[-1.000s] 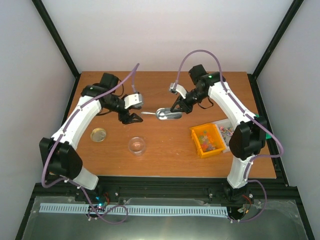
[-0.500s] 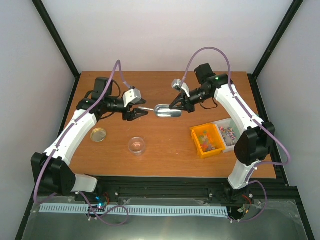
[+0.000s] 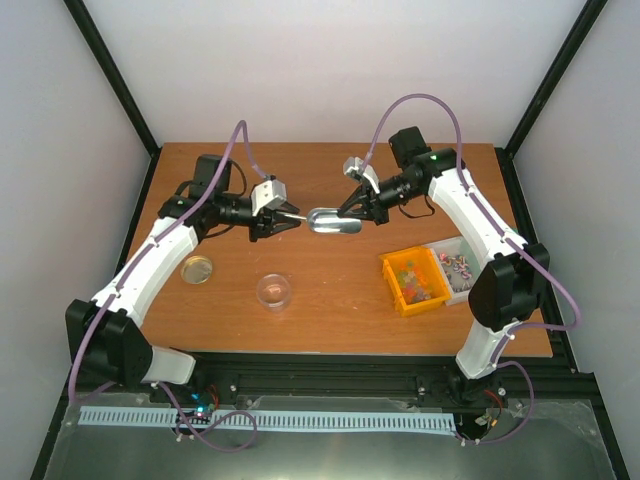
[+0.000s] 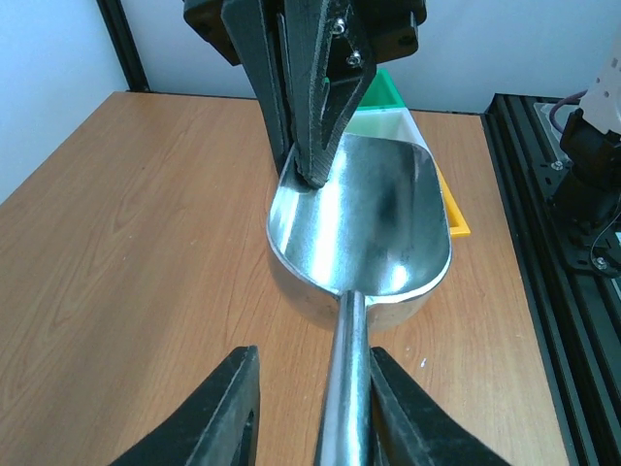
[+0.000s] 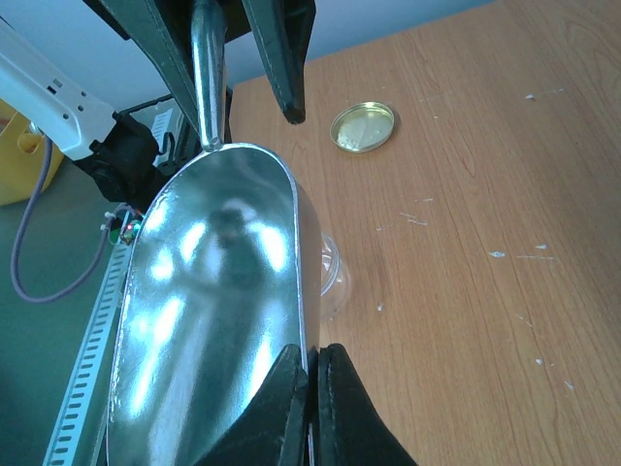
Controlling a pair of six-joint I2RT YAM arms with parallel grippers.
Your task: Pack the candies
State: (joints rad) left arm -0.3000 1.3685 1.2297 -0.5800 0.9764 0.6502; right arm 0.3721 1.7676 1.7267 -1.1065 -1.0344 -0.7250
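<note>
Flanking the held scoop are a gold lid, jar and candies

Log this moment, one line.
right gripper: shut on metal scoop rim | left gripper: open around its handle | metal scoop: empty | candies: in orange bin

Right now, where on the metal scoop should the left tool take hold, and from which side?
The thin round handle, from its free end, one finger on each side. It points straight at the left tool, which straddles it with jaws not closed, while the right tool pinches the rim of the scoop bowl.
</note>
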